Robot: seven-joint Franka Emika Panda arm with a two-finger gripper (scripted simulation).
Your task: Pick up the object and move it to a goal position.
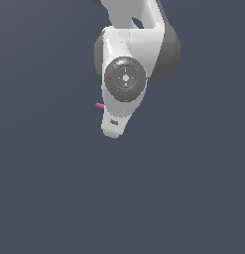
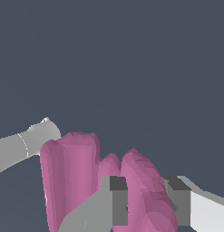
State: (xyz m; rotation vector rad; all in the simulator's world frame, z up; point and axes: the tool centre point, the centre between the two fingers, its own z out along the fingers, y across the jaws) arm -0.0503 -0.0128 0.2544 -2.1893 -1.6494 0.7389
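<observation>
The object (image 2: 77, 176) is a magenta-pink lumpy piece with parallel lobes, filling the lower part of the wrist view. My gripper (image 2: 147, 204) is shut on it, with grey fingers (image 2: 118, 199) pressing one of its lobes from both sides. In the exterior view the white arm hides nearly everything: only a small pink tip of the object (image 1: 99, 105) pokes out on the exterior view's left of the white hand (image 1: 114, 121). The fingers themselves are hidden behind the arm in that view.
A plain dark grey surface fills both views. A grey-white part of the arm (image 2: 22, 145) shows beside the object in the wrist view. The arm's wrist joint (image 1: 125, 78) faces the exterior camera.
</observation>
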